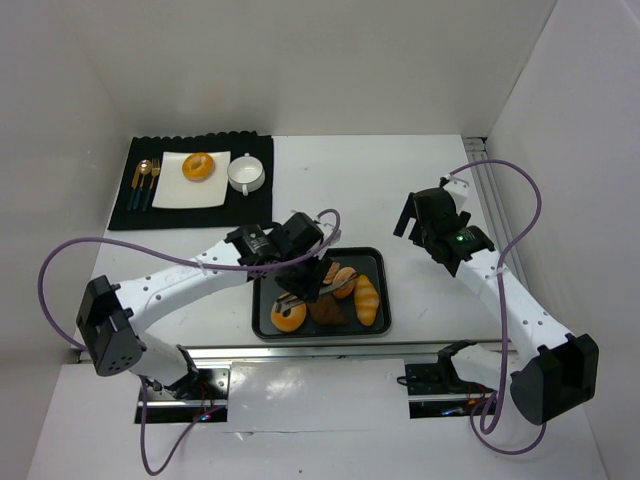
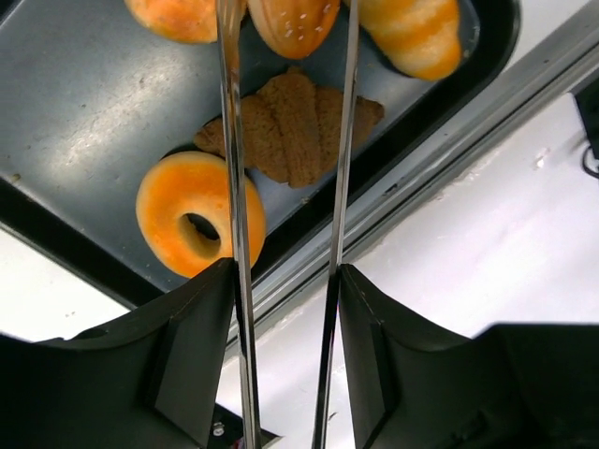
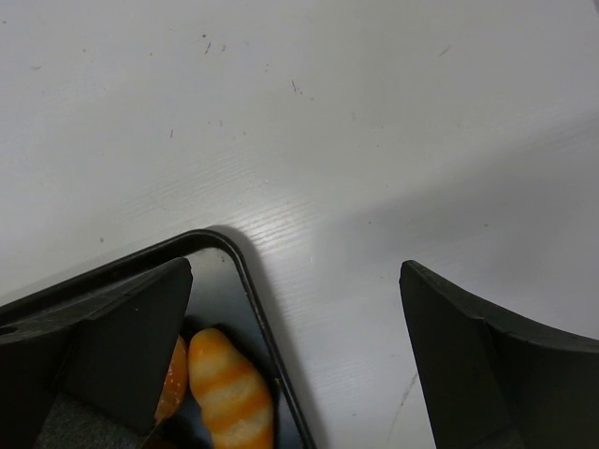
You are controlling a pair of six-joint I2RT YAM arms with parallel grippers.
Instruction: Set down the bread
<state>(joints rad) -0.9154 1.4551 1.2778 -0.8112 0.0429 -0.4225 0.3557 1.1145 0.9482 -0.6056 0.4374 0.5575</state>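
A black tray [image 1: 320, 338] near the front holds a ring donut [image 1: 288, 315], a brown croissant [image 1: 328, 310], a seeded bun [image 1: 343, 280] and a striped roll [image 1: 367, 298]. My left gripper [image 1: 300, 268] hangs over the tray, shut on metal tongs [image 2: 234, 187]. In the left wrist view [image 2: 285, 281] the two tong blades stand apart on either side of the croissant [image 2: 295, 126], with the donut [image 2: 192, 224] just left of them. My right gripper [image 1: 430, 225] is open and empty over bare table right of the tray [image 3: 234, 253].
At the back left a black mat [image 1: 190, 215] carries a white square plate [image 1: 170, 190] with a donut [image 1: 199, 167] on it, a white cup [image 1: 245, 175] and cutlery [image 1: 145, 183]. White walls close in the table on three sides.
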